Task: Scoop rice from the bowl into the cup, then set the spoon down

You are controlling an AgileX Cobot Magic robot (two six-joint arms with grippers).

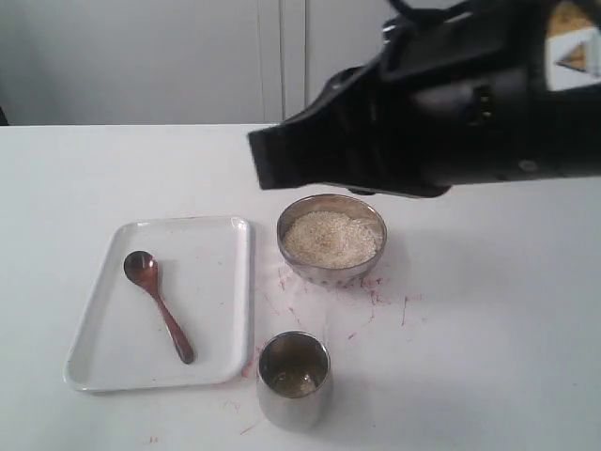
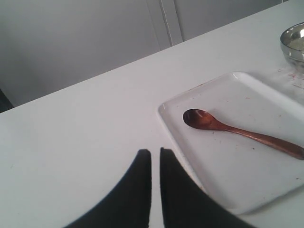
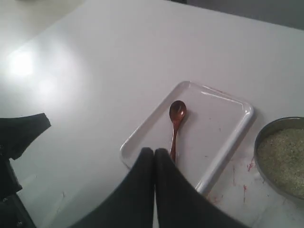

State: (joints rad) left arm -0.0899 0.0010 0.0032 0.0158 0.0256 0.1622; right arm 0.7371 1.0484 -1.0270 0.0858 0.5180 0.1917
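While its jaws touch, right end effector (image 3: 154,152) hangs above table (image 3: 95,47).

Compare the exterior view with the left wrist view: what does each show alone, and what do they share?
Only the exterior view shows the cup and the dark right arm. Only the left wrist view shows the left claw, its fingers close together and holding nothing. Both show the spoon lying in the tray, the bowl beside the tray, and the white table.
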